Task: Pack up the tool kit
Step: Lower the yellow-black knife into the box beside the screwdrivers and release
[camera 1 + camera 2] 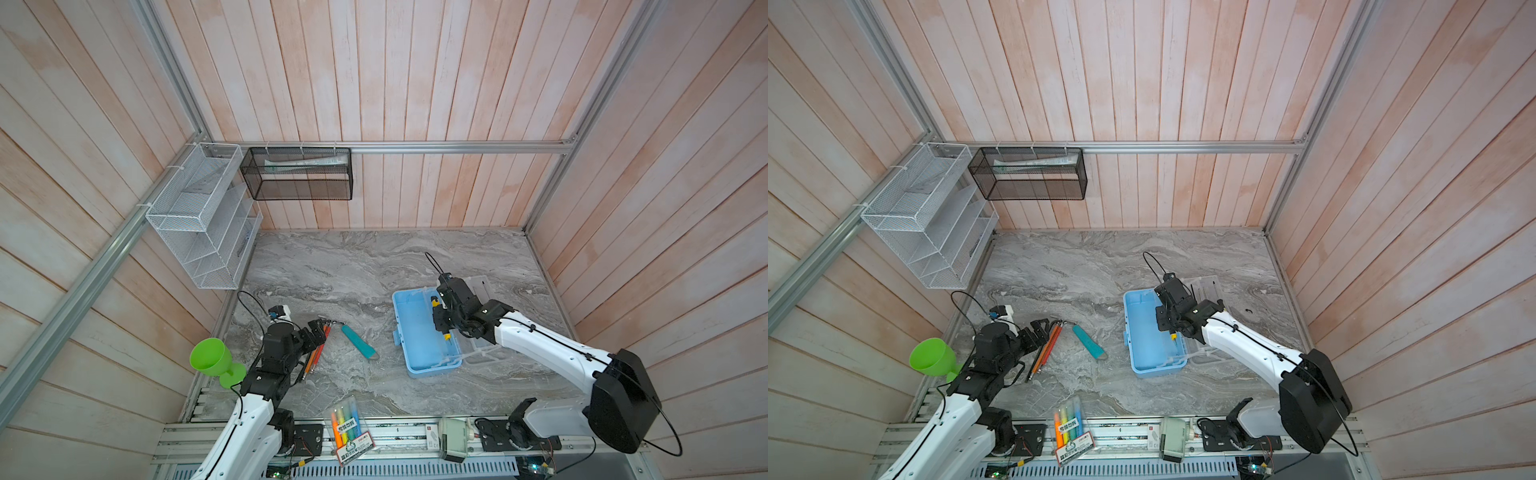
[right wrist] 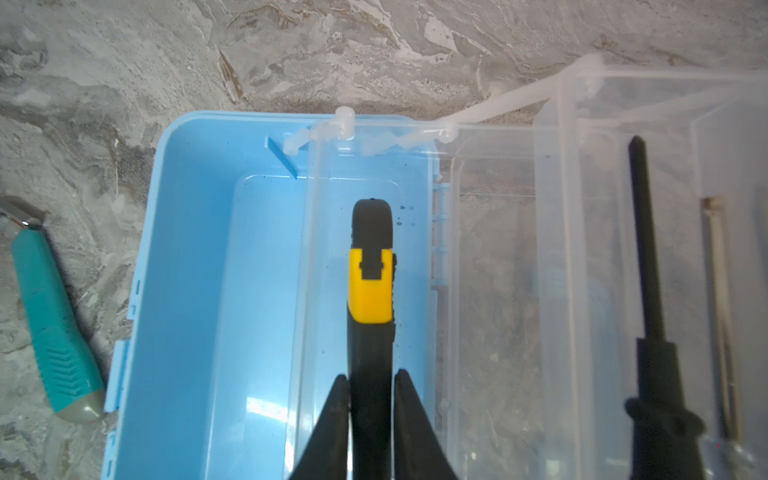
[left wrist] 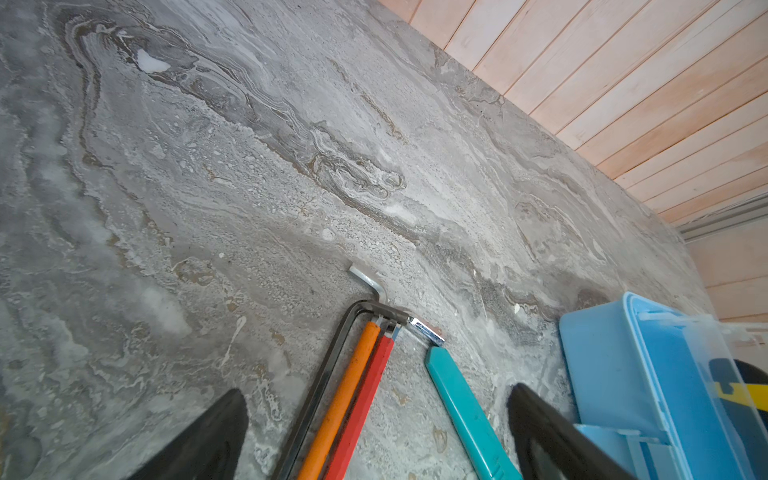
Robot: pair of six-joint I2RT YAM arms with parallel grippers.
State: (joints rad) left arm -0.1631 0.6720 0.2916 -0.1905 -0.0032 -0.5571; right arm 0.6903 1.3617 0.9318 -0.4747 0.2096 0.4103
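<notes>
The light-blue tool kit case (image 1: 415, 332) lies open right of the table's middle, with its clear lid (image 1: 482, 286) folded back to the right. My right gripper (image 2: 370, 376) hangs over the case (image 2: 199, 291), shut on a yellow-and-black utility knife; both fingers flank its black handle. A black screwdriver (image 2: 648, 270) lies in the clear lid (image 2: 498, 291). My left gripper (image 3: 376, 390) stands open, low over the orange and red hex keys (image 3: 353, 382). The teal tool (image 3: 461, 407) lies just inside one finger. In both top views the hex keys (image 1: 316, 353) and teal tool (image 1: 359, 343) lie left of the case.
A green goblet (image 1: 212, 359) stands at the table's left edge beside the left arm. A clear pack of highlighters (image 1: 349, 432) lies at the front edge. A white wire rack (image 1: 199, 216) and a black mesh basket (image 1: 299, 174) hang on the back-left walls.
</notes>
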